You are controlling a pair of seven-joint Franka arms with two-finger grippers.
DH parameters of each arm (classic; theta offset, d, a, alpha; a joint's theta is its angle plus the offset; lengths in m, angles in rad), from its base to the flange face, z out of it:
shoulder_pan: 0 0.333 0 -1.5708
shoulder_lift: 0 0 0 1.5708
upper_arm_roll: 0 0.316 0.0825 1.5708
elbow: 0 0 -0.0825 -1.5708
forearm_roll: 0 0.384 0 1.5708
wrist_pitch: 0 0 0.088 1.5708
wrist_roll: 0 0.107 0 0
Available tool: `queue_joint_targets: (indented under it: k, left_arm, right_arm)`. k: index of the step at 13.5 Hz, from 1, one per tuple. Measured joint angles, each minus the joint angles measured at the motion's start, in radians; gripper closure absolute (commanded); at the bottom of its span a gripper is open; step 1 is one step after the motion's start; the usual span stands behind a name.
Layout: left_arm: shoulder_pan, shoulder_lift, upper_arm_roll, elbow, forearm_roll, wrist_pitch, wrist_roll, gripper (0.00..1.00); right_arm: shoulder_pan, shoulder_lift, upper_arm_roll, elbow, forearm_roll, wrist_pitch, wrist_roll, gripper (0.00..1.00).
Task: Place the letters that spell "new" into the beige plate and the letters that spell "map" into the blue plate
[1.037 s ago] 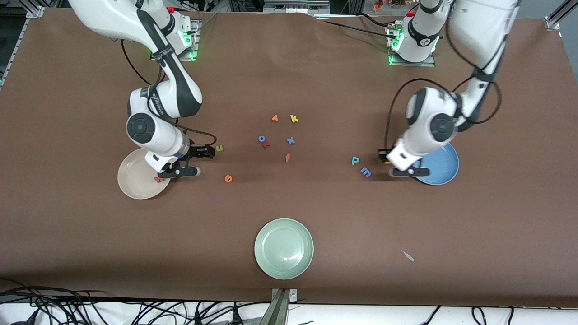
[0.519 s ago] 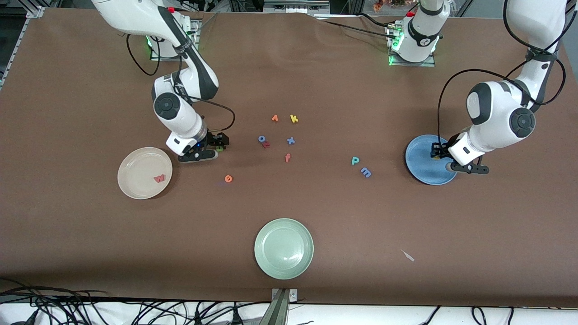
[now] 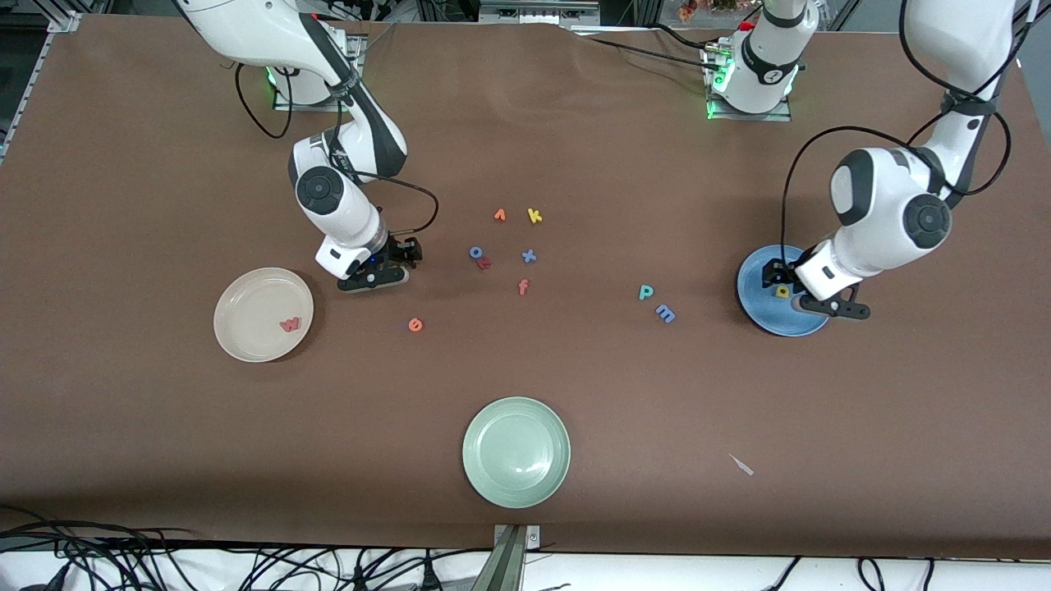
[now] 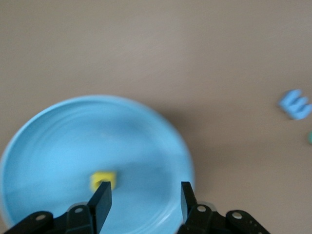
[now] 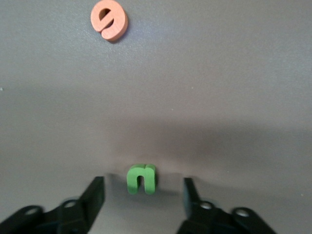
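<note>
We see the table (image 3: 575, 148) evenly and brightly lit from overhead, with only short, soft shadows under both arms and beside the pale green plate (image 3: 516, 451), which carries a faint sheen. Green lamps glow at the two bases.

In the left wrist view everything is smeared: the blue plate (image 4: 58, 146) has a fuzzy rim, the yellow a (image 4: 103, 180) just ahead of one jaw is a blur, and the blue m (image 4: 296, 104) well off to the side is streaked.

The right wrist view is sharper; the green n (image 5: 142, 178) between the jaws casts a soft shadow, and the orange e (image 5: 108, 19) farther ahead looks slightly soft.
</note>
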Motion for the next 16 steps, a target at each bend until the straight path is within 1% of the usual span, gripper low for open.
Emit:
queue_joint_targets:
  k: [1, 2, 3, 4, 5, 6, 7, 10, 11, 12, 14, 16]
  left_arm:
    - [-0.050, 0.010, -0.004, 0.019, 0.000, 0.015, -0.045, 0.34]
    - [-0.107, 0.030, -0.007, 0.043, 0.000, 0.031, -0.113, 0.31]
    - [-0.159, 0.057, -0.008, 0.068, 0.000, 0.046, -0.182, 0.31]
    - [-0.199, 0.090, -0.010, 0.093, 0.000, 0.061, -0.237, 0.31]
    - [-0.229, 0.124, -0.010, 0.117, 0.000, 0.078, -0.274, 0.31]
    - [-0.249, 0.158, -0.010, 0.139, 0.000, 0.092, -0.298, 0.34]
    - [-0.260, 0.187, -0.010, 0.160, 0.000, 0.098, -0.313, 0.39]
    - [-0.270, 0.235, -0.010, 0.204, 0.000, 0.100, -0.322, 0.38]
    - [-0.276, 0.241, -0.010, 0.209, 0.000, 0.100, -0.326, 0.38]
    - [-0.281, 0.245, -0.010, 0.212, 0.000, 0.100, -0.331, 0.38]
    - [-0.289, 0.254, -0.010, 0.212, 0.000, 0.123, -0.341, 0.38]
    - [-0.295, 0.269, -0.010, 0.213, 0.000, 0.146, -0.343, 0.37]
  right_arm:
    - [0.000, 0.003, 0.000, 0.000, 0.000, 0.000, 0.000, 0.57]
    - [0.000, 0.006, -0.001, 0.000, 0.000, 0.001, 0.000, 0.62]
    - [0.000, 0.007, -0.001, 0.000, 0.000, 0.001, 0.000, 0.65]
    - [0.000, 0.006, -0.002, 0.000, -0.001, 0.002, 0.000, 0.70]
    - [0.000, 0.006, -0.003, 0.000, -0.001, 0.002, 0.000, 0.78]
    - [0.000, 0.006, -0.003, 0.000, -0.001, 0.003, 0.000, 0.82]
    - [0.000, 0.006, -0.003, 0.001, -0.001, 0.003, 0.001, 0.87]
    - [-0.001, 0.007, -0.006, 0.013, 0.001, 0.000, 0.009, 0.88]
    - [-0.003, 0.007, -0.012, 0.032, 0.001, -0.026, 0.017, 0.88]
    - [-0.004, 0.006, -0.026, 0.069, 0.001, -0.091, 0.024, 0.88]
    - [-0.007, 0.004, -0.079, 0.171, 0.001, -0.263, 0.020, 0.88]
    - [-0.015, 0.003, -0.133, 0.242, 0.000, -0.370, -0.021, 0.88]
